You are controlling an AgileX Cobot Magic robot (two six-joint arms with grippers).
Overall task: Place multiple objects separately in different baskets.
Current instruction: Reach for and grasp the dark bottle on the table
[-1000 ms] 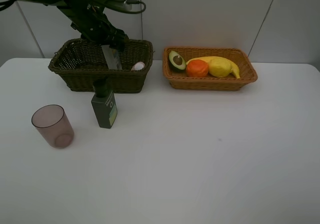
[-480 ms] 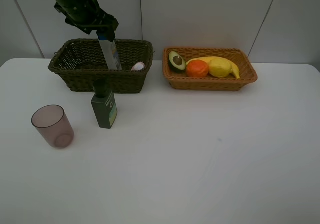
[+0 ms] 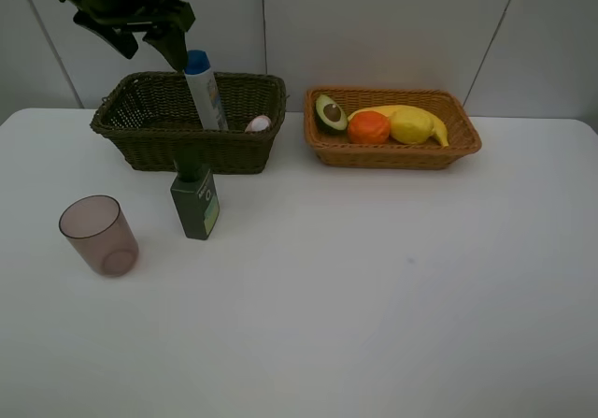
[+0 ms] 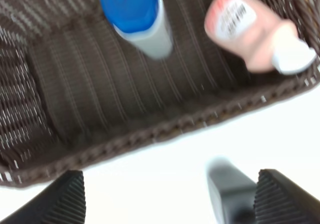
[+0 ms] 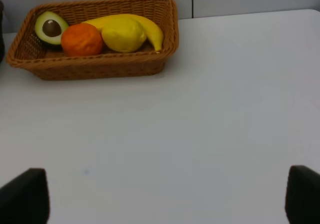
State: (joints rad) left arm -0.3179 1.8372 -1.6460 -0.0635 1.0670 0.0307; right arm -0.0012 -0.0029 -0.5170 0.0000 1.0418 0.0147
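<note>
White tabletop (image 3: 374, 324), plain grey wall panels behind. Two wicker baskets sat at the far edge: dark olive-brown basket (image 3: 140, 151) left, orange-tan basket (image 3: 392, 156) right, a small gap between them.

Dark basket: white blue-capped bottle (image 3: 204, 95) stood inside, a bit tilted, cap poking above the rim. Pink white-capped bottle (image 4: 245, 31) lay on its side at the right end, with only a bit of it showing over the rim from the high camera.

Orange-tan basket: avocado half (image 3: 330, 112) at the left end, then orange (image 3: 368, 126), yellow lemon (image 3: 409, 125), banana (image 3: 437, 130) curving behind and to the right of the lemon.

Still on the tabletop: dark green square bottle (image 3: 195, 203), upright, just in front of the dark basket's near wall. Translucent mauve cup (image 3: 98, 236), upright, nearer and to its left, apart from it.

Left fingers (image 4: 50, 204) were spread, held nothing, up above the dark basket, clear of the blue cap. Right fingers (image 5: 25, 196) were spread and empty, over bare tabletop near of the orange-tan basket; out of the high camera's view.
</note>
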